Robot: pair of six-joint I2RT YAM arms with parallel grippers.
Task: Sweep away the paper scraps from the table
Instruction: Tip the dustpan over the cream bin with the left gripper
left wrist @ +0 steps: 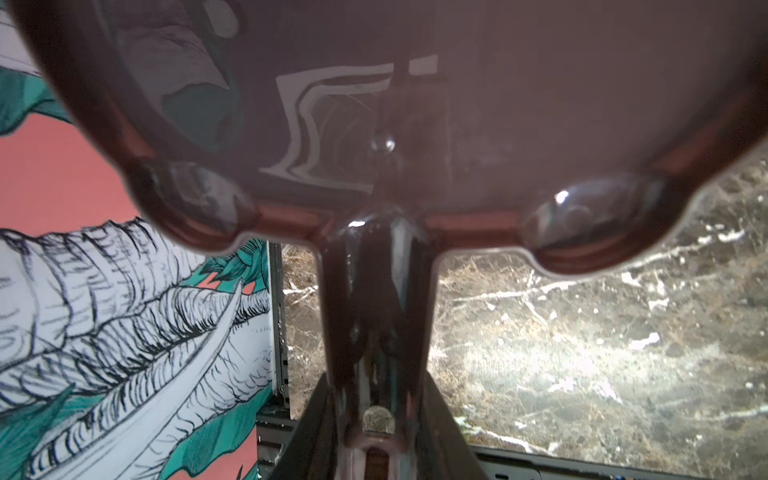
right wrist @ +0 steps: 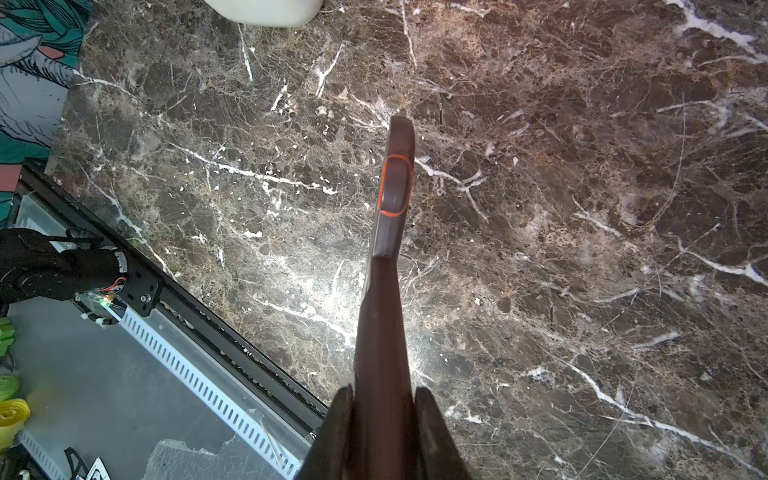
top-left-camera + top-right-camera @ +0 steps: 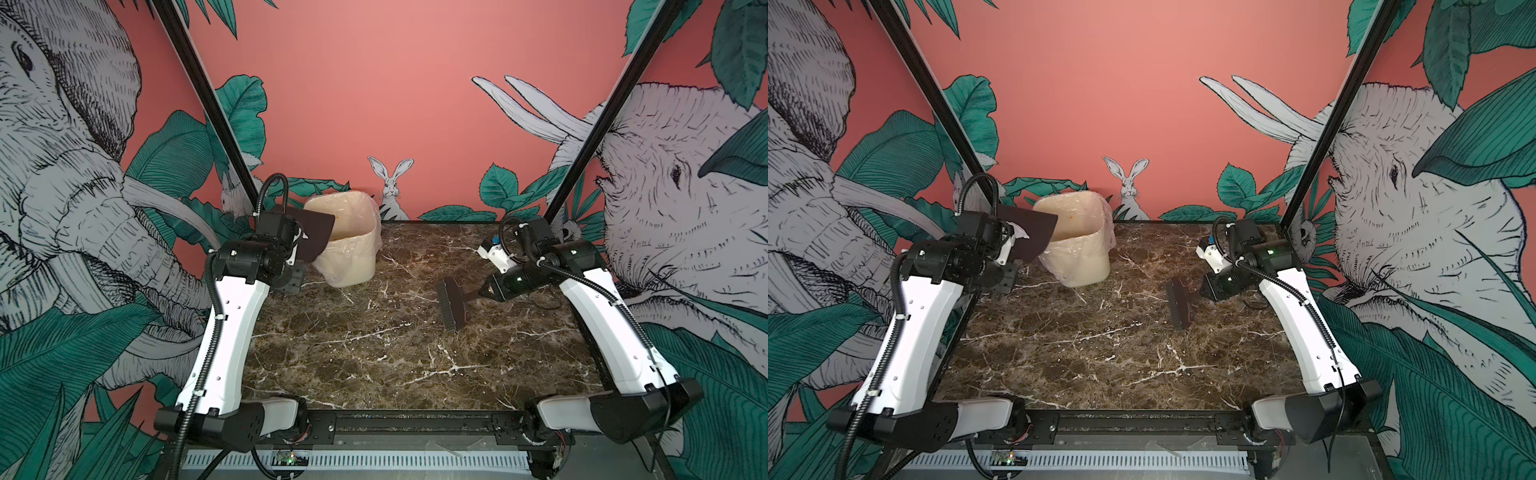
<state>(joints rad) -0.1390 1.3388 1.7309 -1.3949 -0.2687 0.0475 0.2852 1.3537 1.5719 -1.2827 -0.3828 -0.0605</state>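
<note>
Our left gripper (image 3: 298, 246) is clenched on the handle of the dustpan (image 3: 318, 239), tipping it over the bin (image 3: 353, 262) at the far left corner of the table (image 3: 374, 353). Our right gripper (image 3: 484, 289) grasps the brush (image 3: 451, 303) by its handle over the table; we cannot see the paper scraps.

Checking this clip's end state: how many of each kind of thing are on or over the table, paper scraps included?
bin: 1
dustpan: 1, in the left gripper, at the bin's rim
brush: 1, in the right gripper
paper scraps showing on the table: 0
Total: 3
</note>
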